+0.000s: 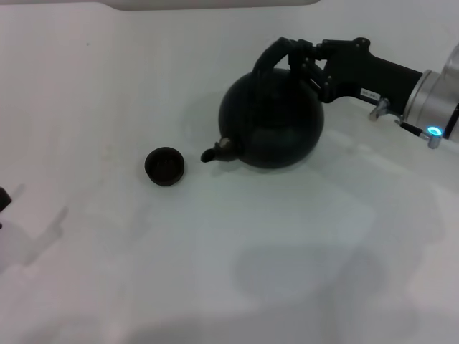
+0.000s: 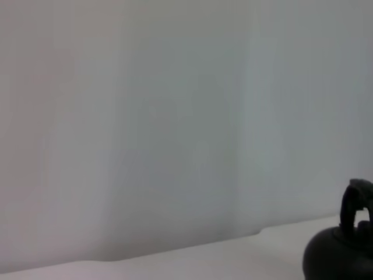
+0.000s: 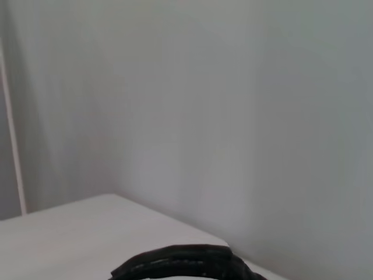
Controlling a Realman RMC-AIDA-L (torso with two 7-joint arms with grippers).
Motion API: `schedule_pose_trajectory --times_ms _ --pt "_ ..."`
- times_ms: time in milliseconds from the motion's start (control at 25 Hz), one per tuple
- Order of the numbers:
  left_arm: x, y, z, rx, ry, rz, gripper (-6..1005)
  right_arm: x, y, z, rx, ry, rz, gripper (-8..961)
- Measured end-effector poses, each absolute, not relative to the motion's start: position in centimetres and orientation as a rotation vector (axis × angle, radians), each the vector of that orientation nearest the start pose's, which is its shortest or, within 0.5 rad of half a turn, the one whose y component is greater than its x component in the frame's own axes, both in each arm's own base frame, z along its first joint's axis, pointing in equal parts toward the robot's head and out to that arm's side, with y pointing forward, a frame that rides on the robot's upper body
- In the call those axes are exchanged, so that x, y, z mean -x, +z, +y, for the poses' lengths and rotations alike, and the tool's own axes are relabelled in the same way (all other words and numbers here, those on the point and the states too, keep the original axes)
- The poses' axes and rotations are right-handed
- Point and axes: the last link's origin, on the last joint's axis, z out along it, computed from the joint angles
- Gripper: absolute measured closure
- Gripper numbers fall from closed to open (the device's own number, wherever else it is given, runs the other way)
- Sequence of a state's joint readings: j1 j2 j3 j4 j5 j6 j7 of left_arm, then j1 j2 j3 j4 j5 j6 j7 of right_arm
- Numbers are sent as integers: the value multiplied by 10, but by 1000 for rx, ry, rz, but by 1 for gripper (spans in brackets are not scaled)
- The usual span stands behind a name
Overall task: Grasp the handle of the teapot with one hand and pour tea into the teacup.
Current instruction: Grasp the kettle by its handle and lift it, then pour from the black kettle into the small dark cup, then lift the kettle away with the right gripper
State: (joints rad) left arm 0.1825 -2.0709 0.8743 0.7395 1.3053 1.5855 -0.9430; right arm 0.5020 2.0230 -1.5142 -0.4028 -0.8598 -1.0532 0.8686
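Near the table's (image 1: 107, 86) far right edge, the right gripper (image 1: 307, 63) is clamped on the teapot's (image 1: 272, 122) handle (image 1: 271, 57) (spout toward the teacup (image 1: 164, 166)).

All views share the teapot (image 1: 272, 118), seemingly.

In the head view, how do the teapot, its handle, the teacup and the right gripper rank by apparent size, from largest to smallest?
1. teapot
2. right gripper, black body included
3. handle, partly hidden by the gripper, so its place against the teacup is unsure
4. teacup
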Motion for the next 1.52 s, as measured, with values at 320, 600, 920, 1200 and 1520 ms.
schedule_pose_trajectory --times_ms 320,600,920,1200,1520 --pt "368 50 154 2107 -785 -568 114 -243 -45 362 2315 841 406 791" --pt "367 44 159 2122 -806 -579 114 -231 -53 364 2293 828 320 797" --pt "366 42 161 2128 -811 -578 113 -220 -62 361 2285 769 145 805" --pt "365 42 162 2135 -814 -577 113 -215 -68 362 2266 709 55 808" --pt "365 42 163 2135 -816 -578 114 -213 -71 363 2246 658 -2 830"
